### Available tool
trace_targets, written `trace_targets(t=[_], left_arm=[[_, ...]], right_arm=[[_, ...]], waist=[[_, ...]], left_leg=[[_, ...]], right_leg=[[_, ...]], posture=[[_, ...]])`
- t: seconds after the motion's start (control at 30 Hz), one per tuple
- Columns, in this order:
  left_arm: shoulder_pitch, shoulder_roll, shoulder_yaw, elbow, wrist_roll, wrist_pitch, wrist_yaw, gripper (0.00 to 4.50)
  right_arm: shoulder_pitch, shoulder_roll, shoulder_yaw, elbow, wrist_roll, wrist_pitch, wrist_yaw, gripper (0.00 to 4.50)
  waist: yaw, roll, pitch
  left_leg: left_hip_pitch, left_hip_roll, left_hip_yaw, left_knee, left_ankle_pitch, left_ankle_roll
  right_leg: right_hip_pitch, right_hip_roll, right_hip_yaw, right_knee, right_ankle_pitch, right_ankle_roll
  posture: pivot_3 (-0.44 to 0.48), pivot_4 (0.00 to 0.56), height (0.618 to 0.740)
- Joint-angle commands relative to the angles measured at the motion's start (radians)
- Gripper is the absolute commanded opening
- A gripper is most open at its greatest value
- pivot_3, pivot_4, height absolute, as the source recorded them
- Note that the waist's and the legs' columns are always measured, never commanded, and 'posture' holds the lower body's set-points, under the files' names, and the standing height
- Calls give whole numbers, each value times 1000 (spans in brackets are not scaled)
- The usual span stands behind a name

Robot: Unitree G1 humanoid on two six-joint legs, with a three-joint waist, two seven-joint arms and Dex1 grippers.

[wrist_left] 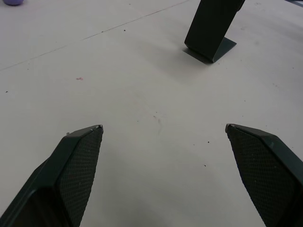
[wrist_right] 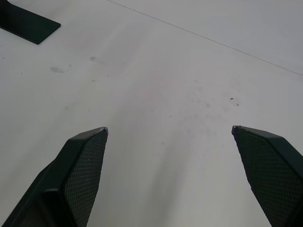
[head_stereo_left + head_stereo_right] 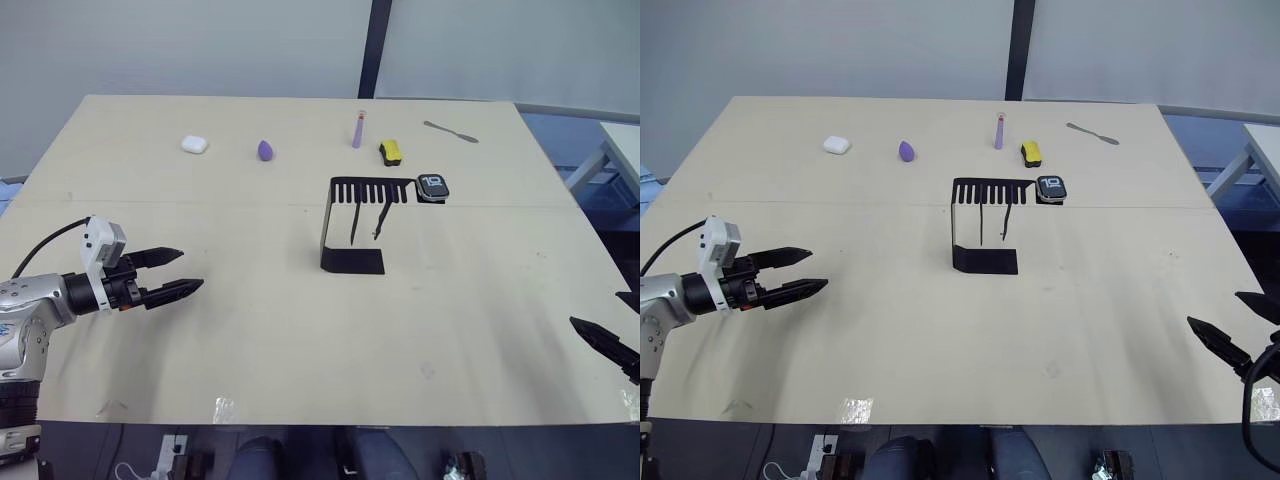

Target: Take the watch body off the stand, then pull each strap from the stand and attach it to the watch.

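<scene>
The black stand (image 3: 352, 228) sits in the middle of the table, its comb-slotted top plate facing me and its base foot (image 1: 210, 47) on the wood. The watch body (image 3: 433, 186), dark screen with white digits, rests at the top plate's right end. Two slim dark straps (image 3: 354, 222) (image 3: 381, 221) hang down from the slots. My left gripper (image 3: 177, 273) is open, low over the table's left side, well away from the stand. My right gripper (image 3: 1230, 325) is open at the table's near right edge, with only bare table between its fingers (image 2: 80, 165).
Along the far side lie a white case (image 3: 194, 145), a purple drop-shaped object (image 3: 265, 150), an upright lilac tube (image 3: 358, 130), a yellow-and-black object (image 3: 391, 152) and a grey metal tool (image 3: 450, 131). A white table corner (image 3: 622, 150) stands to the right.
</scene>
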Motion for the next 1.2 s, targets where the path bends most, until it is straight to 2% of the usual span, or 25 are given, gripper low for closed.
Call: trace_targets(t=[0.03,0.3,0.5,0.6,0.67,0.83,1.03,1.2], left_arm=[[-1,-2,18,-54,-6,-9,16,4464],[-30,-33,-21,-169,-24,32,47,4464],[-171,-80,-61,-305,-150,156,49,4464],[-282,-113,-76,-338,-241,236,67,4464],[-371,-144,-104,-335,-266,257,66,4464],[-501,-217,-189,-278,-200,182,44,4464],[-568,-281,-248,-181,-108,53,16,4464],[-599,-315,-273,-94,-42,-37,4,4464]], right_arm=[[-10,16,9,21,-24,-70,7,4500],[-30,88,77,-31,-88,-158,-81,4500],[-54,167,130,-333,-36,-39,-266,4500],[-99,195,167,-504,47,74,-401,4500],[-172,207,206,-608,131,160,-530,4500],[-416,197,340,-728,297,340,-838,4500],[-785,279,537,-652,420,511,-1202,4500],[-961,337,618,-543,444,604,-1328,4500]], waist=[[0,0,0],[0,1,0],[2,1,0],[3,1,0],[1,1,0],[0,1,0],[-4,1,0],[-3,1,0]], left_leg=[[0,0,0,0,0,0],[0,0,0,0,0,0],[0,0,-1,2,1,-2],[-1,0,-1,2,2,-2],[-1,0,-1,3,2,-3],[0,1,-1,6,2,-3],[-3,1,0,8,2,-4],[-3,1,0,8,2,-4]], right_leg=[[0,0,0,0,0,0],[0,0,0,0,0,0],[0,0,0,3,0,0],[0,1,-1,2,0,0],[0,1,0,3,0,0],[0,2,0,5,0,0],[-5,2,1,9,-1,-3],[-5,2,1,10,-2,-3]], posture=[[0,150,740],[0,150,740],[0,150,740],[0,150,740],[0,150,740],[0,150,740],[0,150,740],[0,150,740]])
